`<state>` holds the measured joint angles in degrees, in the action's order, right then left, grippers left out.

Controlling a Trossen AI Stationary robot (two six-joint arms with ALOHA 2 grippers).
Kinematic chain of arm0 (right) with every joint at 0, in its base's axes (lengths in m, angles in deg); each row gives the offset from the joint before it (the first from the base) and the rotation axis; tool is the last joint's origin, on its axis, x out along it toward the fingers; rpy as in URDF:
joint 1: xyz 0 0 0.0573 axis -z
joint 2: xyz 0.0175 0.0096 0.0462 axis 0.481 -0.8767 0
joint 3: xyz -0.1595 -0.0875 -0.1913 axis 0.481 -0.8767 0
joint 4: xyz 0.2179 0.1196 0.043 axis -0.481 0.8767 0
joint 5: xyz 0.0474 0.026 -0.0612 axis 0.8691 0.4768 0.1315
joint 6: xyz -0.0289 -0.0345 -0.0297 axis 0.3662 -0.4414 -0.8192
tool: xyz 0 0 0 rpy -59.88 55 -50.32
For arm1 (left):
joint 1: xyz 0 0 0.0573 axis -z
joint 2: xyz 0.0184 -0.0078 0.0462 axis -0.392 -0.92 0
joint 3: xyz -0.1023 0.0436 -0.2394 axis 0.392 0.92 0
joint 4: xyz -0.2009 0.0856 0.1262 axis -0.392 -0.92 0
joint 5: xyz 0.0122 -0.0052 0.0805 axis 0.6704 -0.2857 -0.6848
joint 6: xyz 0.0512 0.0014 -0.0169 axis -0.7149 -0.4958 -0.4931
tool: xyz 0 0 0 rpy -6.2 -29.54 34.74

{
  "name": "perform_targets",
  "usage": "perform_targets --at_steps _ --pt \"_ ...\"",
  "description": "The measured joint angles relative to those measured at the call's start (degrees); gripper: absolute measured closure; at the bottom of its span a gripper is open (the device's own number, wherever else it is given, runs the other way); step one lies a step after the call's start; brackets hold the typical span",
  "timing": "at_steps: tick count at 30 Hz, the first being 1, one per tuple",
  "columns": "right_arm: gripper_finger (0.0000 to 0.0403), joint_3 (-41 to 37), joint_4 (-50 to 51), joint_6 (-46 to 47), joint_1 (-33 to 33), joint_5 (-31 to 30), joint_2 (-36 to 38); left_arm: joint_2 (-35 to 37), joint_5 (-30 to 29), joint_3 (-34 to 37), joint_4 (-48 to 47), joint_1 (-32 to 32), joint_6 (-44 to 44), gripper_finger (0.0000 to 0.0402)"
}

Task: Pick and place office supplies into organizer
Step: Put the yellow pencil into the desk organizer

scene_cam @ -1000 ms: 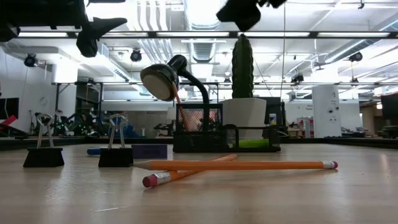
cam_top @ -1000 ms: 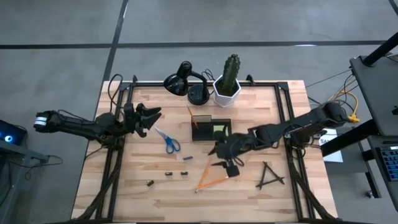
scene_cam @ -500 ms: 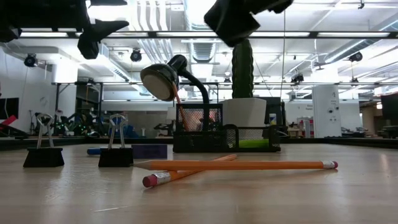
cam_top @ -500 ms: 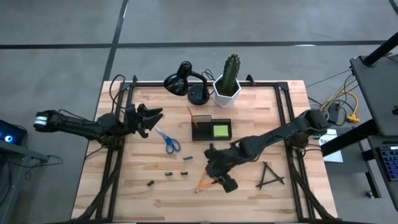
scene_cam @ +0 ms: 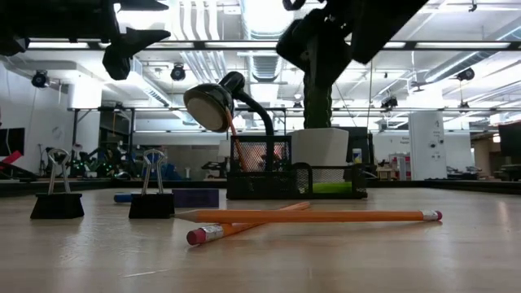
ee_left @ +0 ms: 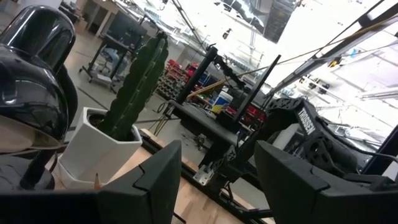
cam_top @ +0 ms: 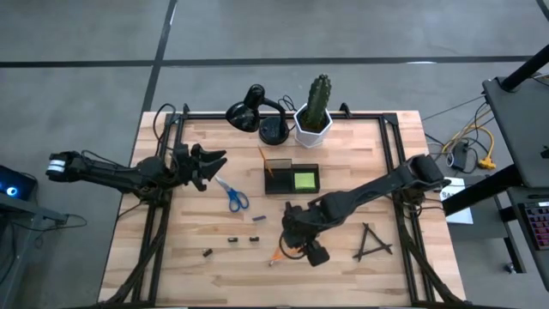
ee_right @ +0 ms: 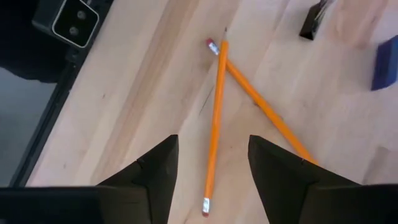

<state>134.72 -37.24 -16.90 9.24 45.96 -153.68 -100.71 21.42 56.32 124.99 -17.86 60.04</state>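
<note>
Two orange pencils [ee_right: 216,118] lie crossed on the table near its front edge. My right gripper [ee_right: 211,180] hangs open above them, pointing steeply down, its fingers on either side of one pencil without touching it. In the high view the right gripper [cam_top: 292,243] covers most of the pencils [cam_top: 277,254]. The dark organizer [cam_top: 292,178] stands at the table's middle with a lime-green sticky pad [cam_top: 302,181] in it. Blue-handled scissors [cam_top: 232,195] lie to its left. My left gripper [cam_top: 206,160] waits open at the left, raised.
Binder clips [cam_top: 232,241] and a small blue block [cam_top: 257,219] lie left of the pencils. Thin black sticks [cam_top: 371,242] lie at the near right. A black desk lamp [cam_top: 257,116] and a potted cactus [cam_top: 316,107] stand at the far edge.
My right gripper has moved toward the table's near edge and a little left, sinking and tipping from a shallow slant to a steep downward point over the crossed pencils. The pencils have stayed where they were.
</note>
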Motion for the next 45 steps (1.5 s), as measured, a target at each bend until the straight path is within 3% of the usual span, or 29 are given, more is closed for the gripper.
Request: perform_targets --at_steps 7,13,18,23,26,30,45 --pt "0.0227 0.63 -1.72 0.86 0.0 -1.83 0.12 0.09 -0.02 -0.18 -0.04 0.0 0.08 0.0214" --pt "0.0232 0.62 -2.01 7.53 0.09 -4.38 0.12 0.27 1.28 -0.28 -0.01 0.01 -1.83 0.0221" --pt "0.0232 0.57 -4.79 12.96 -0.46 -4.36 0.12 0.36 6.02 -0.26 -0.01 0.03 -7.34 0.0259" --pt "0.0231 -0.14 -9.38 9.37 -2.08 -6.93 -0.02 0.54 10.26 -0.26 -0.01 0.05 -12.08 0.0313" --pt "0.0232 -0.19 -10.39 5.8 -2.73 -8.55 -1.0 0.56 12.02 -0.26 0.01 0.1 -10.95 0.0343" --pt "0.0234 -0.19 -10.64 7.87 -2.73 -8.93 -3.19 0.75 12.08 -0.17 -0.01 0.08 -7.61 0.0369" --pt "0.0254 -0.21 -13.69 10.59 -4.62 -8.79 -10.04 0.51 12.22 -0.11 -0.03 0.03 -7.52 0.0378"
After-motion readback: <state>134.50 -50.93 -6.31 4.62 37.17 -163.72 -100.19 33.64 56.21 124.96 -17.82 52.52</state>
